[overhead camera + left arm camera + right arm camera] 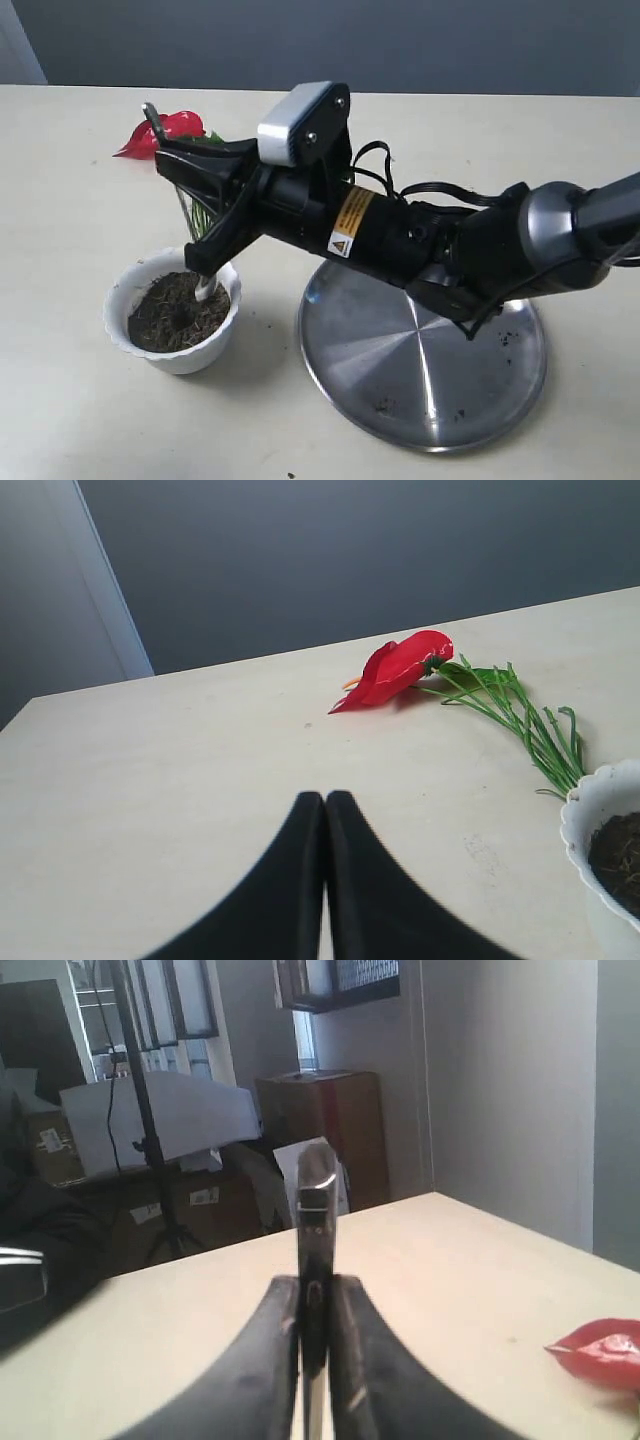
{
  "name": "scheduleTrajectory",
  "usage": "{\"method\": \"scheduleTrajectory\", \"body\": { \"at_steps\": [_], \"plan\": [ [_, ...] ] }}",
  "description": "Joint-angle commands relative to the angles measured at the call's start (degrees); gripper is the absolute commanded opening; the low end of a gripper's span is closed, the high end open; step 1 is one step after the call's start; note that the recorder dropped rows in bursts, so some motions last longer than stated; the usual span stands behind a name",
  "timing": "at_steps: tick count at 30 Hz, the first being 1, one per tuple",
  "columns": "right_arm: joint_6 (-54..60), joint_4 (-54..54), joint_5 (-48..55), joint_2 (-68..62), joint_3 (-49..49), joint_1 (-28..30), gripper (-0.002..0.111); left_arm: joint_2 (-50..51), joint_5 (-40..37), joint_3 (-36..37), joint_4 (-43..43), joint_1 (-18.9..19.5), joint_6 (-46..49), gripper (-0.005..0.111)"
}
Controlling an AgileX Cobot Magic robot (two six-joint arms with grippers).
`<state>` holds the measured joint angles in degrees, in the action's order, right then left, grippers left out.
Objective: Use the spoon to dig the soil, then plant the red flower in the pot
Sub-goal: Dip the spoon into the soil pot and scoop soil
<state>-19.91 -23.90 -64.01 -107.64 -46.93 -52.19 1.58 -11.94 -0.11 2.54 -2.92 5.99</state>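
My right gripper [175,175] reaches across to the left and is shut on the spoon [204,287]. The metal handle [316,1205] sticks up between the fingertips. The spoon's lower end is down in the dark soil [175,312] of the white scalloped pot [120,300]. The red flower [160,135] lies flat on the table behind the pot, its green stems partly hidden by the gripper. In the left wrist view my left gripper [325,798] is shut and empty above bare table, with the red flower [400,665] and the pot's rim [595,800] ahead of it.
A large round steel plate [420,370] lies to the right of the pot, under my right arm, with a few soil crumbs on it. The table's far edge meets a grey wall.
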Motion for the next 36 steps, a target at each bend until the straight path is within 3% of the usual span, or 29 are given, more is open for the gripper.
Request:
{"method": "scheduleTrajectory", "body": {
  "at_steps": [1,10,23,36],
  "plan": [
    [-1.15,-0.48,-1.03,-1.96,-0.34,0.02,-0.001,-0.24,0.41,0.11,-0.15,-0.09,-0.18,0.0],
    [-1.36,-0.88,-5.38,-2.88,-0.61,0.02,-0.001,-0.24,0.41,0.11,0.08,-0.09,-0.18,0.0],
    [-3.12,-5.23,8.27,-1.91,-5.84,0.02,-0.001,-0.24,0.41,0.11,0.08,-0.09,-0.18,0.0],
    [-3.74,-5.45,4.77,-1.77,-5.84,0.02,-0.001,-0.24,0.41,0.11,0.08,-0.09,-0.18,0.0]
  ]
}}
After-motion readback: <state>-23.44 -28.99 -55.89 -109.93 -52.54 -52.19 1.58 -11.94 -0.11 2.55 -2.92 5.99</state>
